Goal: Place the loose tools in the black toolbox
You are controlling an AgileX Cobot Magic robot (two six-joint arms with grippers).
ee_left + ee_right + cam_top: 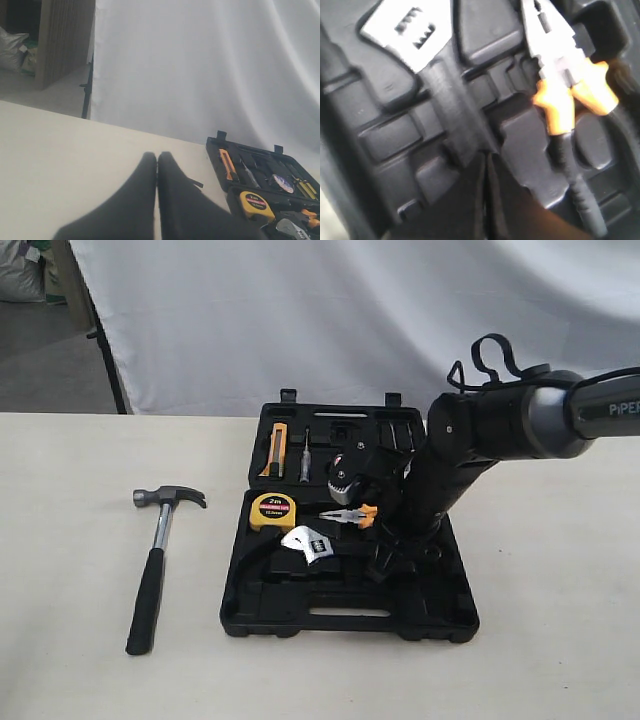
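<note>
The claw hammer [160, 550] lies on the table, left of the open black toolbox [440, 615], its black handle towards the front. The silver wrench [305, 543] lies inside the near half; in the right wrist view its head [405, 30] and black handle show. A dark tape roll with a pale label [283, 183] sits in the far half. My right gripper [486, 159] is shut and empty, down in the near half with its tips by the end of the wrench handle. My left gripper [157, 156] is shut, empty, over bare table left of the box.
The yellow tape measure [272, 510] and orange-handled pliers [350, 515] lie in the box's near half. An orange utility knife [277, 448] and a screwdriver [306, 455] sit in the far half. A white backdrop hangs behind the table.
</note>
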